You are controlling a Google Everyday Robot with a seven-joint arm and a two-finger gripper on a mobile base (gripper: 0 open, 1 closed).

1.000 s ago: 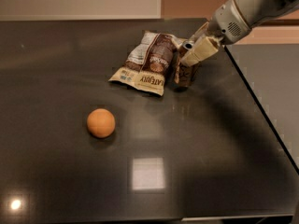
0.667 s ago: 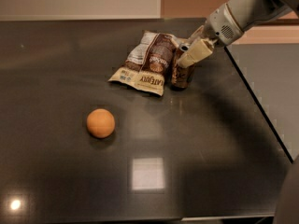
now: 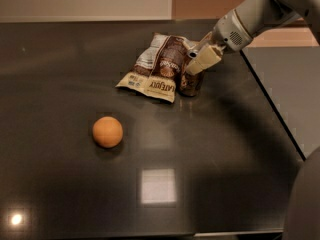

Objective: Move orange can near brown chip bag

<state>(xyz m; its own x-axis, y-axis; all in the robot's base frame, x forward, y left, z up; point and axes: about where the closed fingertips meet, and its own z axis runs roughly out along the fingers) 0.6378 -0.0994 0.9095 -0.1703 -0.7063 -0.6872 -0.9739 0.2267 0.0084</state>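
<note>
The orange can (image 3: 190, 85) stands upright on the dark table, dim and in shadow, touching the right edge of the brown chip bag (image 3: 161, 68). The bag lies crinkled and flat at the back centre, with a dark brown middle and cream edges. My gripper (image 3: 199, 63) reaches in from the upper right and sits over the top of the can, opening to let it go. One cream finger (image 3: 204, 61) covers the can's top, so the lid is hidden.
A round orange fruit (image 3: 107, 132) lies at the front left, well away from the can. The table's right edge (image 3: 272, 104) runs diagonally just right of my arm. Part of the robot body (image 3: 305, 204) fills the lower right corner.
My gripper has shifted a little left and down with the can, bringing the can closer against the bag. The bag and the fruit have not moved.
</note>
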